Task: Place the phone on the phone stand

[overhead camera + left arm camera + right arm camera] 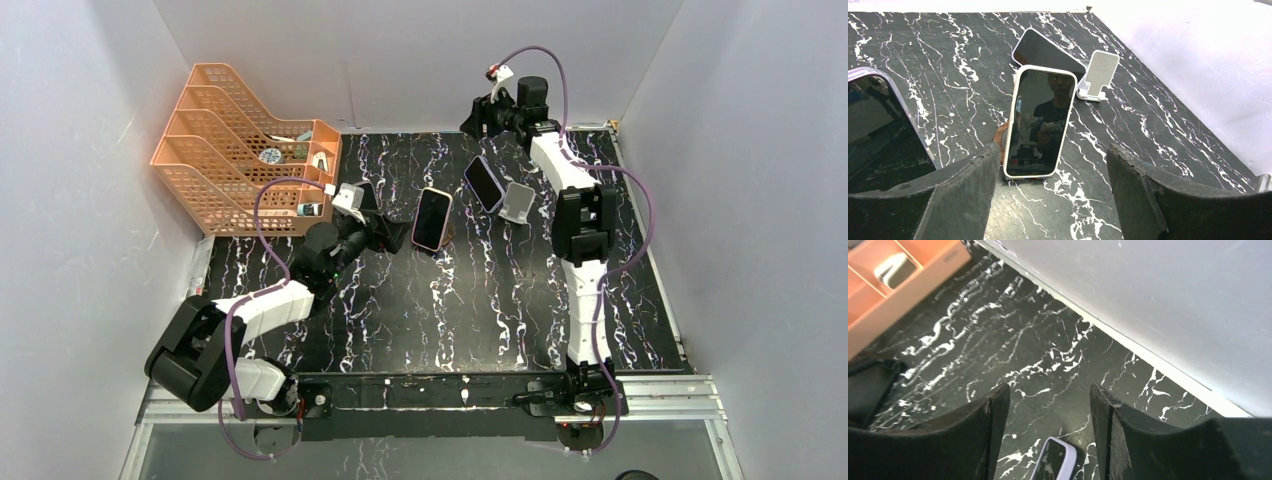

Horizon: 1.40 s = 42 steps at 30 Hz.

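A phone in a pale case (pixel 432 218) (pixel 1040 122) leans upright on a round wooden stand (pixel 1000 136) mid-table. Behind it, a purple-cased phone (pixel 484 183) (pixel 1048 50) lies beside a white phone stand (pixel 517 203) (pixel 1100 75). My left gripper (pixel 392 235) (pixel 1053 152) is open just left of the pale phone, with nothing between its fingers. My right gripper (pixel 478 125) (pixel 1050 392) is open near the back wall. It holds nothing. The top of the purple-cased phone (pixel 1055 462) shows below it.
An orange multi-slot tray (pixel 245 150) (pixel 908 270) with small items stands at the back left. Another glossy phone-like slab (pixel 878 125) stands close at the left of the left wrist view. Grey walls (pixel 400 50) enclose the table.
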### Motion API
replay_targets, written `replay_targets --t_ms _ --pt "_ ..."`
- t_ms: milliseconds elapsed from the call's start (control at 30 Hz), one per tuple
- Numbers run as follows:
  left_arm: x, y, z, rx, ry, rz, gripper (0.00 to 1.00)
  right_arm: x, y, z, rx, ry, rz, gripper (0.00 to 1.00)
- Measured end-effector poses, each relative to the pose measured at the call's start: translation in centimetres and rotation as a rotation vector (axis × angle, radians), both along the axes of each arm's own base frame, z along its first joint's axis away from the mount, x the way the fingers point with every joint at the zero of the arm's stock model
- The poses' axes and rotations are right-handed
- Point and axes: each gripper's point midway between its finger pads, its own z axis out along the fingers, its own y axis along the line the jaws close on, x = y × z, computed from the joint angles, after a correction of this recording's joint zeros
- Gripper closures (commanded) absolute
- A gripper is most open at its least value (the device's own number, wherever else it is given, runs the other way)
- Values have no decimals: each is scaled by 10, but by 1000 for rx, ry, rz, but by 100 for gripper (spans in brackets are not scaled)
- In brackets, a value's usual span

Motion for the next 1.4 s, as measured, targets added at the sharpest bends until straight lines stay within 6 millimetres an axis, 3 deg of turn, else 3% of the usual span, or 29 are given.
replay_targets --t_ms 167,433,1033,1400 --pt "0 0 -1 2 3 0 25 7 -4 -41 -107 119 5 23" --pt "1 -3 -19 23 41 -13 26 -22 -17 -77 -203 268 51 24" --pt "0 -6 -23 26 49 -27 26 -46 -26 -104 -257 372 89 29" --pt "0 -6 -25 29 54 -31 26 -49 -26 -112 -266 386 103 35"
